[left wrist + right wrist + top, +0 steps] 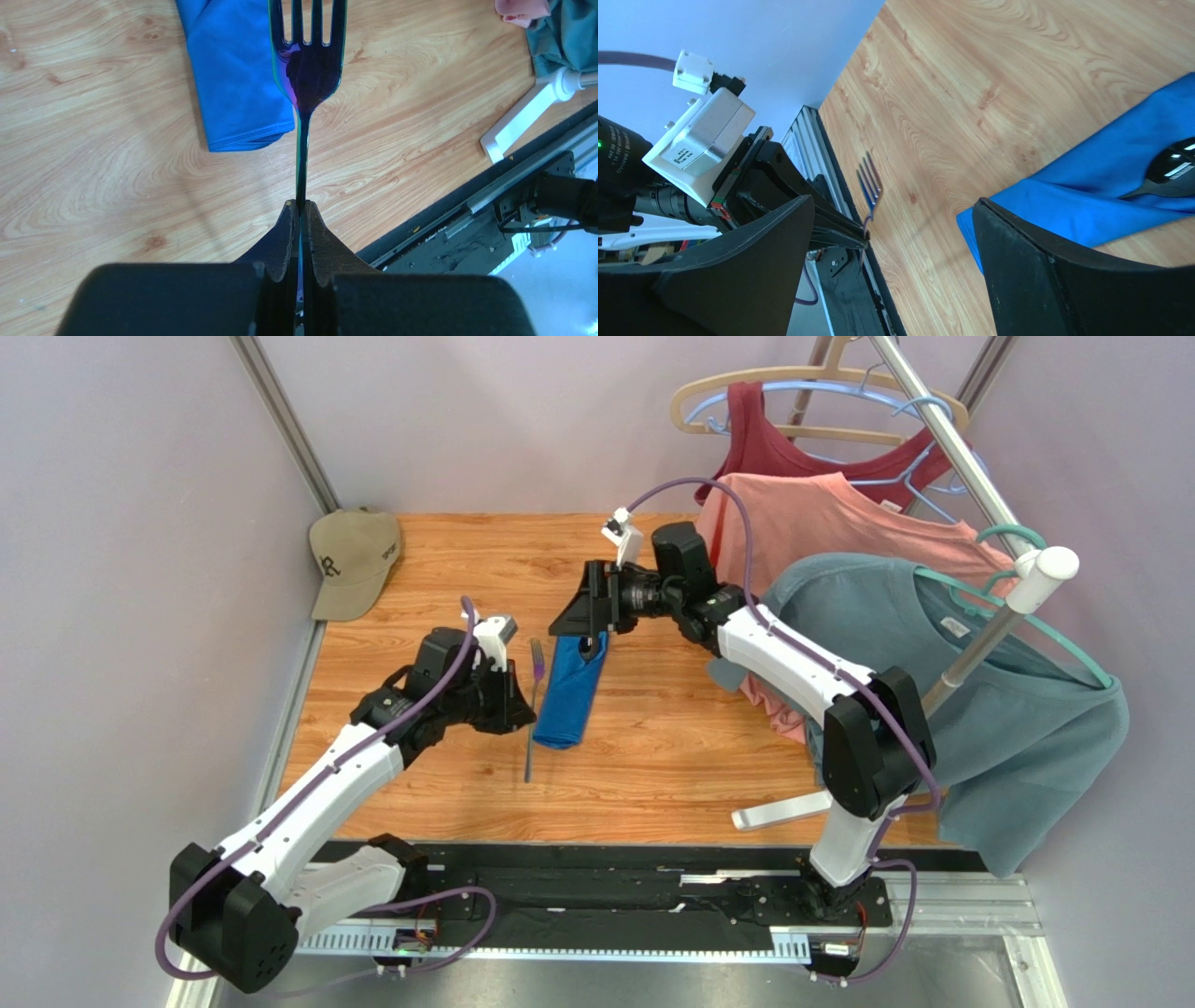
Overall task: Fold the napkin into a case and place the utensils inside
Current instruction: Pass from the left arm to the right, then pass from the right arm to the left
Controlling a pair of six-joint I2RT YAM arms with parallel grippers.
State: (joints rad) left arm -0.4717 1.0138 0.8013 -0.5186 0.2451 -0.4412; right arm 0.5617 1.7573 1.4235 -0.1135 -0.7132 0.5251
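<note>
Nearest us, the left gripper [300, 206] has its jaws pressed together on the thin handle of the fork [307, 70], which runs out past the fingertips with its tines pointing far. From above, the fork lies along a near-far line just left of the case [568, 693]. We cannot tell whether its near end touches the table [673, 756]. The case is a narrow, shiny blue strip lying on the wood at mid-table.

Farther on, the right gripper [892, 203] hovers over the far end of the case with its jaws wide apart, holding nothing. In its wrist view a dark spoon bowl [1176, 166] rests among the blue folds, so we judge that one utensil is in and the fork is next.

We expect the fork to be stiff, light and slick. Pinched on so narrow a shaft it may swivel, so a grip near the middle of the handle suits it. The case is soft and will likely slide on the wood and collapse at its mouth. We would take only the top layer at the far edge to hold it open. Farthest off, at the left, lies a tan cap [354, 557].
</note>
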